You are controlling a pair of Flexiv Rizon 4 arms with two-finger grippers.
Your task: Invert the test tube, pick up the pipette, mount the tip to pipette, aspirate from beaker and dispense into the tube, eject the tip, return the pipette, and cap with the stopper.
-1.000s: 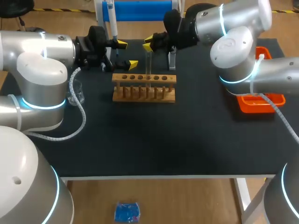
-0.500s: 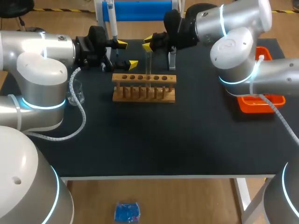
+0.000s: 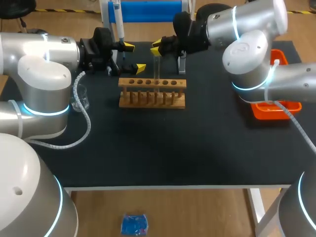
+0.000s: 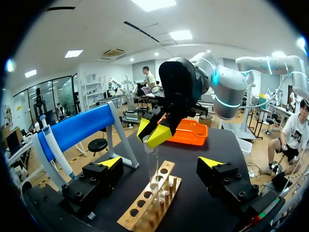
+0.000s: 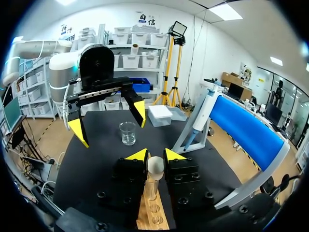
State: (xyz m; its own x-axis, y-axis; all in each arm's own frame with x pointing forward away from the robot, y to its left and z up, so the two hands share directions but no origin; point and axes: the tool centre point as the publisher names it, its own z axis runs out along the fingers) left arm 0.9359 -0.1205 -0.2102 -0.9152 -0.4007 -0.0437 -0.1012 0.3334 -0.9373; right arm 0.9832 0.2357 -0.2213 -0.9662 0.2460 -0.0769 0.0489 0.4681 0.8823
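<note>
Contact shows only wrist-side: our right tool (image 5: 155, 156) pinches the test tube (image 5: 154, 169). Our left tool (image 3: 134, 57) gapes wide, eleven o'clock of the rack (image 3: 152, 92).

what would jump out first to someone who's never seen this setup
The right gripper catches the eye first, its yellow tips pinching the top of a clear test tube that stands upright at the wooden rack, toward the back of the table. Facing it, the left gripper hangs wide open. A bright orange tray sits at the table's right edge.
</note>
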